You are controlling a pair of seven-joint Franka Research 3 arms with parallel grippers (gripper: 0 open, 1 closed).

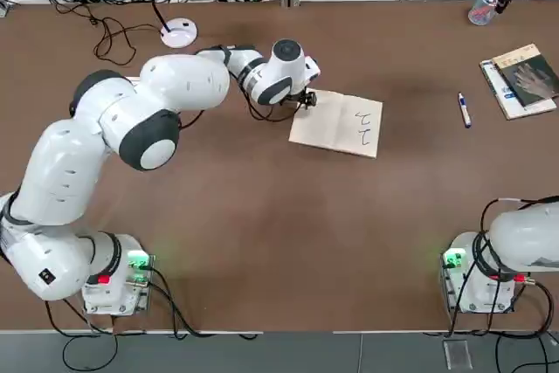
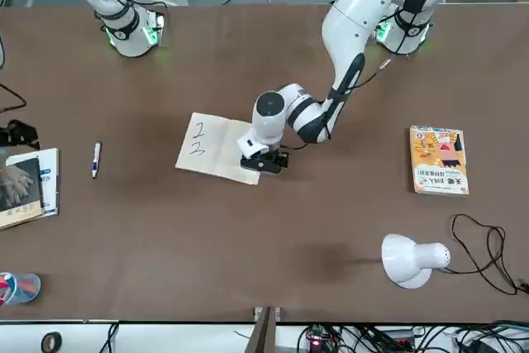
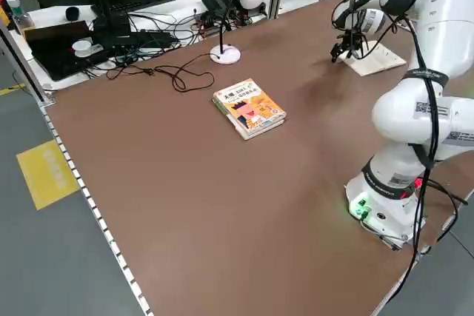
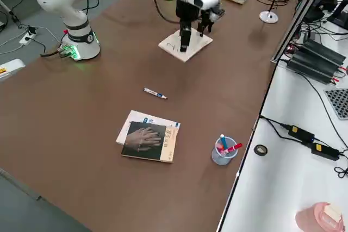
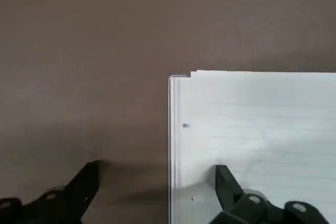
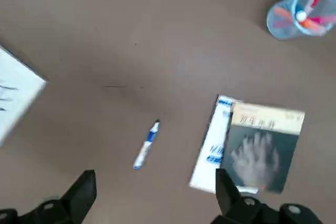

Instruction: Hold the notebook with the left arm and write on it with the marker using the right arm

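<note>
"Brown table [image 1: 279, 242], with the notebook [image 1: 332, 124] lying open on it. Why does the left end effector [image 5: 159, 165] sit at the notebook's left side?"

"Probably to steady it there and leave the written right page free. Its fingers are wide apart, one over the paper and one beyond the edge, so nothing is pinched."

"And the right one?"

"The right end effector [image 6: 157, 171] is above the table, off to the notebook's right, spread wide and empty. The marker [image 1: 465, 110] lies uncapped to the notebook's right, well apart from it, so picking that up looks like the next job."

"Anything in the way?"

"The dark book [image 1: 528, 74] lies on a white one [image 1: 515, 98], farther right of the notebook than the marker; a low reach could brush them. The cup of pens [image 1: 482, 11] is right of the notebook and farther back."

"On the other side?"

"The orange book [image 2: 439, 160] and the lamp [image 2: 409, 260] are left of the notebook. The likelier snag is the left arm's cable [image 1: 253, 109], looping close to the notebook's left side."
</note>
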